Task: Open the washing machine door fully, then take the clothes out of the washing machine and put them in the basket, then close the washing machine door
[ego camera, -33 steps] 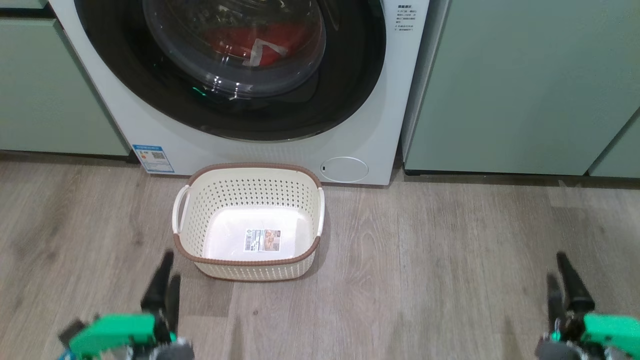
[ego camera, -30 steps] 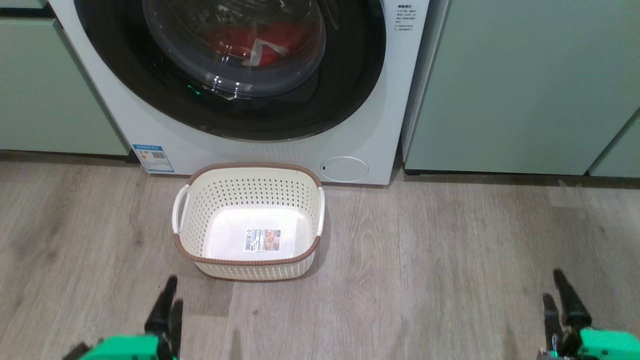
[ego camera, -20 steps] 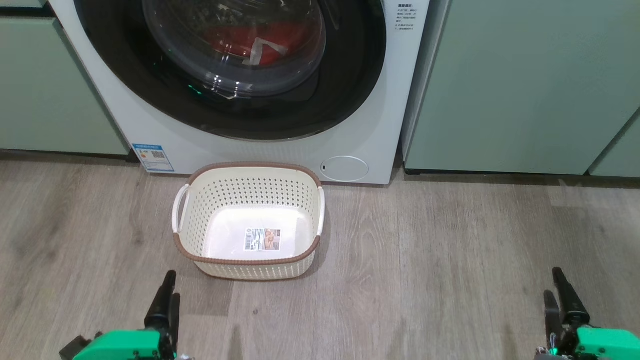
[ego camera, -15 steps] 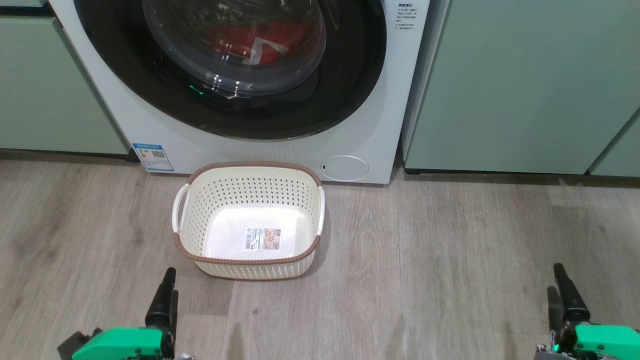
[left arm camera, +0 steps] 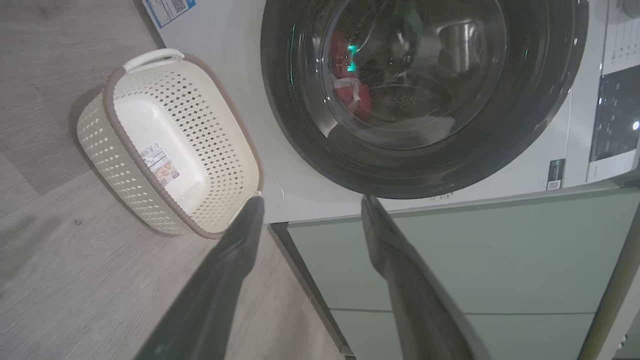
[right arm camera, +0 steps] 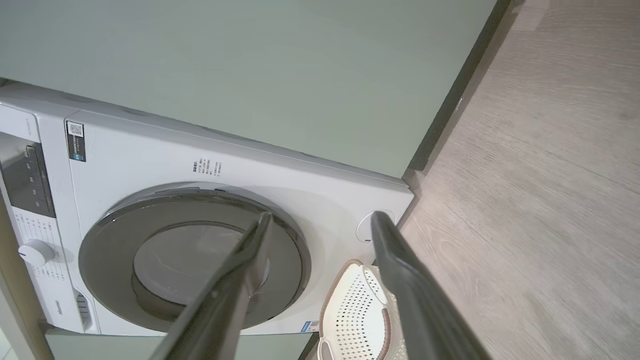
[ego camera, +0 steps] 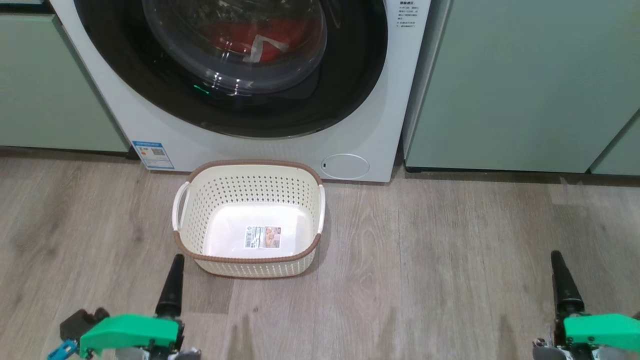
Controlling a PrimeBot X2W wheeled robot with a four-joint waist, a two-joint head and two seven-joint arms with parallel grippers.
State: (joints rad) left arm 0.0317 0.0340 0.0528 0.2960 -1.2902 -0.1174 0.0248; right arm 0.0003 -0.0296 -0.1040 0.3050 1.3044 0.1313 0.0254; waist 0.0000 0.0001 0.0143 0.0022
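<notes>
The white washing machine (ego camera: 385, 125) stands ahead with its round black washing machine door (ego camera: 350, 80) shut flat against the front. Through the glass bowl I see the red clothes (ego camera: 235, 35) with a white strip, lying in the drum; the left wrist view shows the clothes (left arm camera: 350, 95) too. The cream basket (ego camera: 250, 164) sits empty on the floor just before the machine, a label on its bottom. My left gripper (ego camera: 176, 262) hangs below the basket's near left corner; my right gripper (ego camera: 556, 257) is far to the right. The left gripper (left arm camera: 310, 205) and right gripper (right arm camera: 322, 220) are open, holding nothing.
Pale green cabinets (ego camera: 520, 85) flank the machine on both sides. A round service flap (ego camera: 345, 166) and a blue sticker (ego camera: 152, 155) sit low on the washer front. Grey wood-look floor (ego camera: 440, 260) spreads between me and the machine.
Both grippers dipped and came back up slightly, and each now shows edge-on as a single dark finger. The head camera has shifted a little. Door, clothes and basket are unmoved.
</notes>
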